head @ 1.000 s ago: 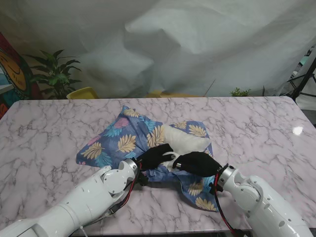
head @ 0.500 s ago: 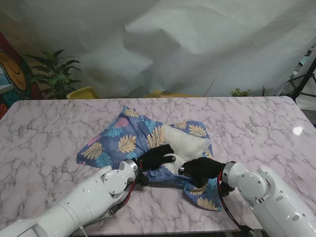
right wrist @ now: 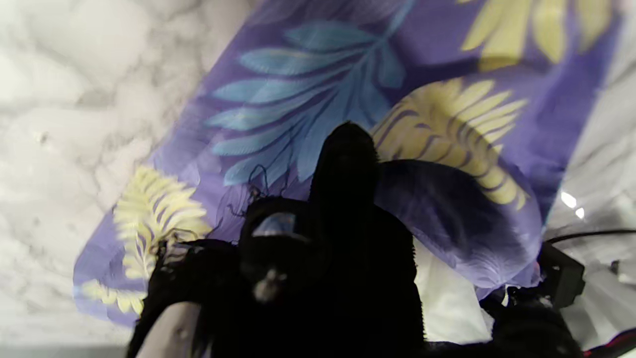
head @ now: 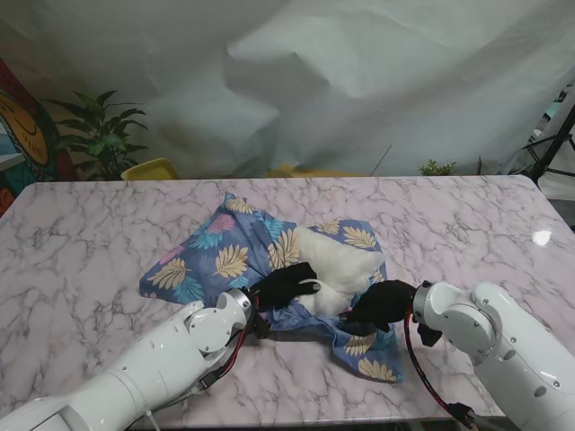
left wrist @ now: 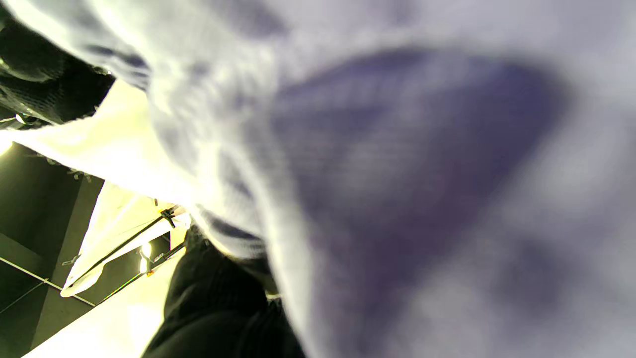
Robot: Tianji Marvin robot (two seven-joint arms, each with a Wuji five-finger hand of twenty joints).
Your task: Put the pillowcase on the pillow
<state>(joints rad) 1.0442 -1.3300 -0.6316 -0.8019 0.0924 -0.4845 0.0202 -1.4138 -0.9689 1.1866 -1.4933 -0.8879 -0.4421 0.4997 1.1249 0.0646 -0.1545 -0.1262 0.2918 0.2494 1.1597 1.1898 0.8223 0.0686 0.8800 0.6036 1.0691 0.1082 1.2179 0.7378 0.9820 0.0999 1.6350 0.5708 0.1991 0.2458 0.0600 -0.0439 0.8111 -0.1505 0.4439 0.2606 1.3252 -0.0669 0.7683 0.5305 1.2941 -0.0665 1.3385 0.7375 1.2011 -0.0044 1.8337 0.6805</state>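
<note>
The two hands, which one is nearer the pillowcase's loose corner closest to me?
The right hand: it sits just beside that corner of the pillowcase, while the left hand is farther left.

No text, label, brand, number or sign can be read anywhere in these views

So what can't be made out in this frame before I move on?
- Left wrist view: blurred pillowcase fabric against the lens fills most of it; the left hand grip is unreadable there.
- Stand view: the near end of the pillow is hidden behind both hands and bunched fabric.
- Right wrist view: the right hand is a dark silhouette, so whether its fingers pinch fabric is unclear.
</note>
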